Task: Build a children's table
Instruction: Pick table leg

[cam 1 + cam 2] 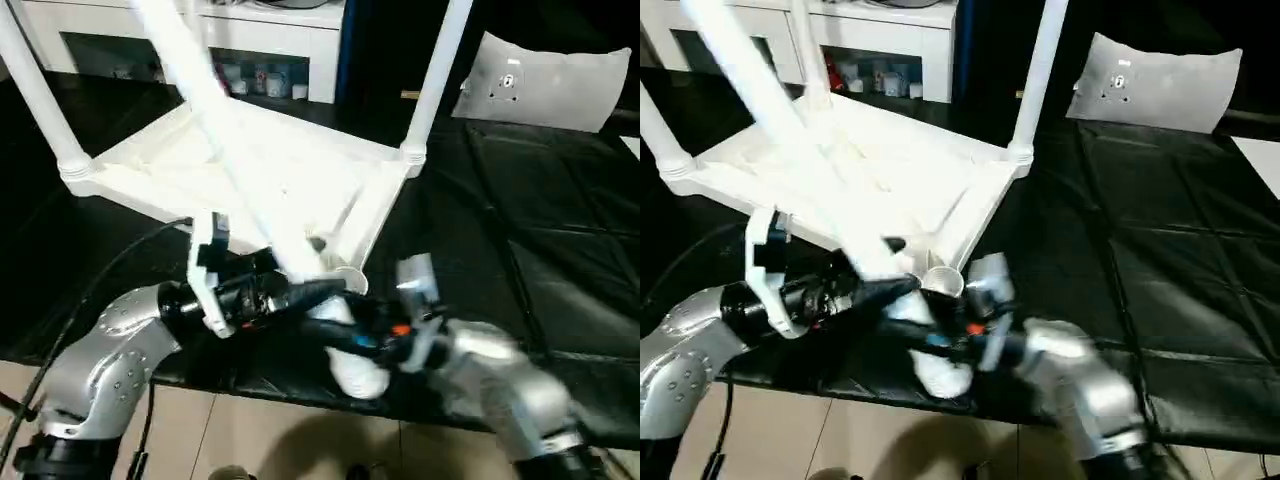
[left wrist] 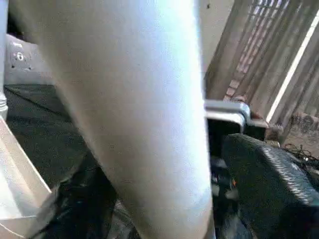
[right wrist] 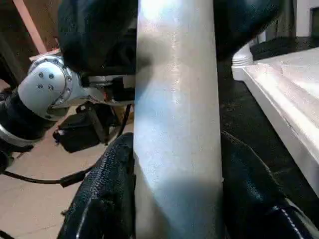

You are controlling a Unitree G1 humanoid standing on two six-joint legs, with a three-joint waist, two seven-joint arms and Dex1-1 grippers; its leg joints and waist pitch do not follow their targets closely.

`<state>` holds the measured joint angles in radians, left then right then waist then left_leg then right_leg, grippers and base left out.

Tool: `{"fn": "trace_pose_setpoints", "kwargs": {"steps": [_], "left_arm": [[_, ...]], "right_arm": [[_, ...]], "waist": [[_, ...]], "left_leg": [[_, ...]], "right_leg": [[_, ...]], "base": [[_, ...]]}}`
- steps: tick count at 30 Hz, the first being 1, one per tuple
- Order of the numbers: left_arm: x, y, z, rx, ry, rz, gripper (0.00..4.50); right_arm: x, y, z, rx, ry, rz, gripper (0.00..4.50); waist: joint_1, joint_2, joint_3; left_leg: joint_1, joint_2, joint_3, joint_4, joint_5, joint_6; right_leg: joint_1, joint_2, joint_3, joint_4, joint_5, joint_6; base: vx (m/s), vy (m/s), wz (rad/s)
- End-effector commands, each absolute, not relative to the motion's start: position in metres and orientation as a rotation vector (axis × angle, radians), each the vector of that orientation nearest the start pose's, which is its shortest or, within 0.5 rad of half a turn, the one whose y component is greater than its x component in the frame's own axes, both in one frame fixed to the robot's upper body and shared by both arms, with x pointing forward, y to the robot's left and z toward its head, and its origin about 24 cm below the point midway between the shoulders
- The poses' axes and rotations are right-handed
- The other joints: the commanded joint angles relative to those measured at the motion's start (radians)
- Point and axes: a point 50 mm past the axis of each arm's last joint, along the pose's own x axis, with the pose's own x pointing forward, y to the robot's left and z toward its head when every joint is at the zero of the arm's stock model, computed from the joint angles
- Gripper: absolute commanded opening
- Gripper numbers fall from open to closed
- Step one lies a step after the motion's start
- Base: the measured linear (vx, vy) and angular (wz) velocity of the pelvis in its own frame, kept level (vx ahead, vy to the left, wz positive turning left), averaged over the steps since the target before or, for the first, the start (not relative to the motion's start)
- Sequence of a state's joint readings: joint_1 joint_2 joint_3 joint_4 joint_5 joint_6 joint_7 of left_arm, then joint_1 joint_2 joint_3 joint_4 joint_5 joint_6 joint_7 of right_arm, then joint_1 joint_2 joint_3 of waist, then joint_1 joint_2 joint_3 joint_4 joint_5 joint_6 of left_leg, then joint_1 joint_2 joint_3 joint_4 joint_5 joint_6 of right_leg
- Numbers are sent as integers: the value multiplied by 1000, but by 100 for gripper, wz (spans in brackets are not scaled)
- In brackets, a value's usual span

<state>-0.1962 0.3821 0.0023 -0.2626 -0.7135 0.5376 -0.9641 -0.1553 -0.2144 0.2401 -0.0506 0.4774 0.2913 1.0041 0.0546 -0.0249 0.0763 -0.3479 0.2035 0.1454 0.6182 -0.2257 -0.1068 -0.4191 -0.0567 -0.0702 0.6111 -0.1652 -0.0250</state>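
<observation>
The children's table top [image 1: 150, 165] lies upside down on the black mat, ribbed underside up. One white leg [image 1: 40, 95] stands in its far left corner and another leg [image 1: 437, 70] in its far right corner. A further leg [image 1: 215, 110] slants from the upper left down over the near corner socket [image 1: 945, 282], and its lower end [image 1: 360, 378] is just short of the mat's front edge. My right gripper [image 3: 177, 189] is shut on this leg, one black finger on each side. My left gripper [image 1: 305, 292] sits against the same leg just above the right one.
A white shelved cabinet [image 1: 270, 40] stands behind the table. A grey-white cushion-like panel [image 1: 545, 85] lies at the back right on the black quilted mat [image 1: 540, 230]. Pale floor tiles [image 1: 300, 440] show in front. A black cable [image 1: 100, 280] loops by my left arm.
</observation>
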Motion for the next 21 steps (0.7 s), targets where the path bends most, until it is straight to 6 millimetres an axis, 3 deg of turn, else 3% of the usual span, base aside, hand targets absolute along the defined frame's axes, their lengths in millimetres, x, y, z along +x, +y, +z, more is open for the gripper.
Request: {"fn": "trace_pose_setpoints", "kwargs": {"steps": [1,9,12,21], "left_arm": [[243,131,134,-309,-29,-1300,302],[241,129,133,-311,-24,-1317,242],[240,130,131,-294,-13,-1319,211],[238,133,131,-319,-10,-1322,184]], "right_arm": [[242,-77,64,256,68,1291,186],[247,-66,55,263,-27,1246,186],[248,-63,50,269,-42,1248,186],[254,-60,44,322,-86,1265,186]], "waist": [[-3,12,-58],[-7,19,-59],[-11,18,-55],[-20,20,-57]], "left_leg": [[-11,19,7,-90,-167,22],[-8,22,5,-93,-186,19],[-8,22,4,-96,-215,18],[-11,23,4,-95,-197,27]], "right_leg": [[59,-66,51,-80,-349,-144],[59,-68,52,-76,-308,-171],[59,-68,52,-79,-339,-170],[62,-69,53,-72,-299,-194]], "base": [[0,0,0],[0,0,0],[0,0,0],[0,0,0]]}}
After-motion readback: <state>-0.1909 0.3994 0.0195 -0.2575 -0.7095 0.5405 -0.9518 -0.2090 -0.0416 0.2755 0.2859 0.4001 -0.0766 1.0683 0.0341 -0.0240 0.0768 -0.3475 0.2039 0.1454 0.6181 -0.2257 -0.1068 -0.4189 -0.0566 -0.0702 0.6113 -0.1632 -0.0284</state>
